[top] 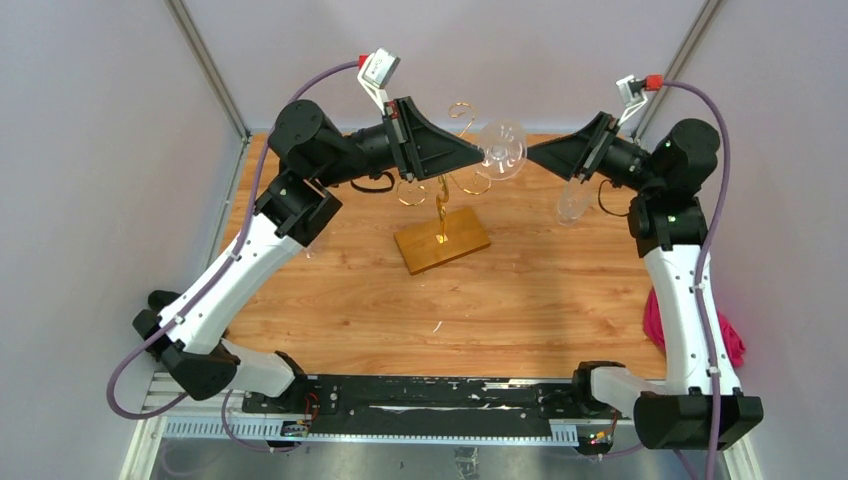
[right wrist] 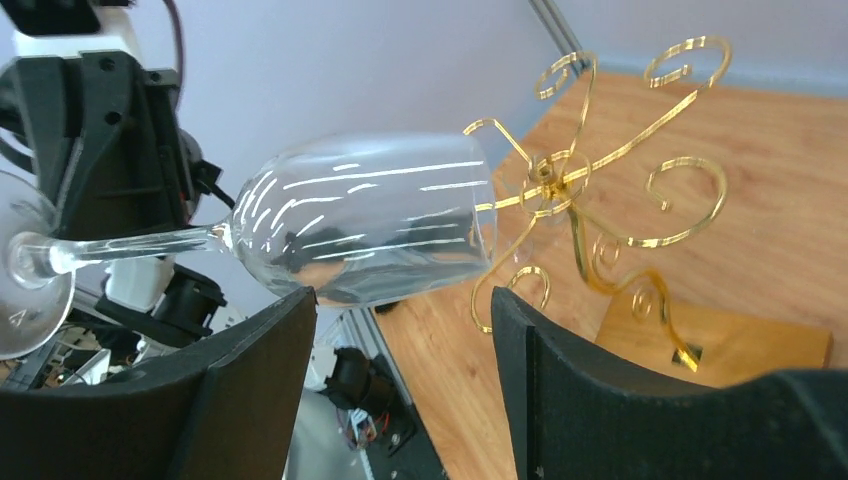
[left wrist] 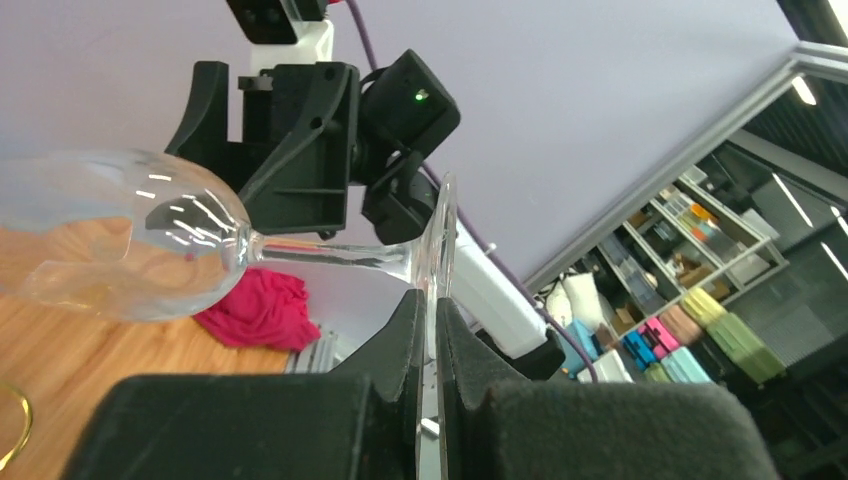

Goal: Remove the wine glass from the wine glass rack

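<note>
Left wrist view, bottom centre: noted left gripper clamped tight, fingers pinching the thin foot of the glass edge-on, no gap visible. Traced the stem leftward from the foot to the bowl at mid left; read the glass as lying roughly level in the air, resting on nothing. Judged the foot pinch chosen for the flat disc, thin enough for narrow jaws, and to leave stem and bowl free for the other arm. Right wrist view, bottom edge: noted right gripper spread wide, jaws flanking the underside of the bowl. Contact with the bowl not resolvable; saw nothing carried. Judged the wide spread matched to the bowl's girth, as for a hand-over or a steadying hold, with some risk of knocking the bowl on closing. Just past the bowl's mouth, centre right of the same view: logged the rack, gold scroll arms fanned out from the pole top, pole running down to the wooden base at lower right on the table. Placed the glass off the rack, hung on no arm, mouth close beside one scroll end; touching or apart, not resolvable. Top view, upper centre: found both grippers nose to nose just right of the rack top, glass foot between them. Farthest back in the left wrist view, lower left behind the bowl: red cloth.
</note>
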You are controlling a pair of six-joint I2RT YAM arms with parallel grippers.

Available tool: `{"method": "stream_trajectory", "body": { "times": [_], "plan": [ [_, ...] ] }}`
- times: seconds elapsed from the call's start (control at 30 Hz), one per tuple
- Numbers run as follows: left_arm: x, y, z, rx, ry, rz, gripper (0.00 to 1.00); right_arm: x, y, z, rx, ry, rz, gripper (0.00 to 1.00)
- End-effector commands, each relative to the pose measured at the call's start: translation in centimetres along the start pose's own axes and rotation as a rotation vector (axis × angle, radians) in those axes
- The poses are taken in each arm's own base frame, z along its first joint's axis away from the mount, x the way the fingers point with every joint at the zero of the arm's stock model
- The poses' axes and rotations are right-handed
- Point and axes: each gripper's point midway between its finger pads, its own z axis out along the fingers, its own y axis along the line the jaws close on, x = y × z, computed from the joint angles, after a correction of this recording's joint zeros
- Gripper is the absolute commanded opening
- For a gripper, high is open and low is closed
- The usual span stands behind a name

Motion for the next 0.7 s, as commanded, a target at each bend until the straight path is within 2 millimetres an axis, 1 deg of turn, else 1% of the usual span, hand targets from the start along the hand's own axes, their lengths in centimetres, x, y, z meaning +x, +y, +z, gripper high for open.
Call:
{"method": "stream_trajectory", "body": {
  "times": [0.0, 0.1, 0.17, 0.27, 0.3, 0.33, 0.37, 0.4, 0.43, 0.47, 0.53, 0.6, 0.67],
  "plan": [
    [-2.3, -8.9, -1.3, 0.302, -0.041, 0.203, 0.0, -4.2, 3.0, -2.1, -0.143, -0.075, -0.13, 0.69],
    [-2.3, -10.0, -2.0, 0.326, -0.047, 0.243, 0.0, -6.0, 2.6, -3.0, -0.161, -0.126, -0.137, 0.69],
    [-2.4, -10.8, -2.6, 0.341, -0.055, 0.266, 0.0, -6.8, 2.1, -3.2, -0.182, -0.142, -0.135, 0.69],
    [-2.6, -11.4, -3.5, 0.35, -0.059, 0.305, 0.0, -8.1, 2.6, -3.5, -0.27, -0.168, -0.089, 0.69],
    [-2.8, -11.4, -3.8, 0.354, -0.062, 0.318, 0.0, -8.5, 2.8, -3.7, -0.314, -0.186, -0.126, 0.69],
    [-3.0, -11.4, -4.2, 0.359, -0.065, 0.326, 0.0, -8.9, 3.4, -4.1, -0.371, -0.194, -0.077, 0.69],
    [-3.4, -11.8, -4.8, 0.39, -0.078, 0.358, 0.0, -9.3, 3.3, -4.1, -0.425, -0.201, -0.072, 0.69],
    [-3.2, -11.7, -5.1, 0.408, -0.07, 0.348, 0.0, -9.6, 2.5, -3.9, -0.427, -0.197, -0.038, 0.69],
    [-3.5, -12.2, -5.8, 0.457, -0.083, 0.384, 0.0, -9.6, 1.9, -3.7, -0.424, -0.195, -0.03, 0.68],
    [-3.2, -12.8, -6.5, 0.512, -0.084, 0.41, 0.0, -9.5, 1.3, -3.4, -0.417, -0.187, -0.035, 0.67],
    [-2.8, -12.6, -7.3, 0.574, -0.059, 0.392, 0.0, -9.2, 1.1, -3.2, -0.416, -0.17, -0.037, 0.66],
    [-2.5, -11.9, -7.4, 0.608, -0.038, 0.394, 0.0, -8.9, 2.1, -3.0, -0.434, -0.162, -0.067, 0.66],
    [-2.0, -11.2, -7.3, 0.649, -0.016, 0.386, 0.0, -8.4, 3.8, -2.8, -0.465, -0.143, -0.104, 0.66]
  ]
}}
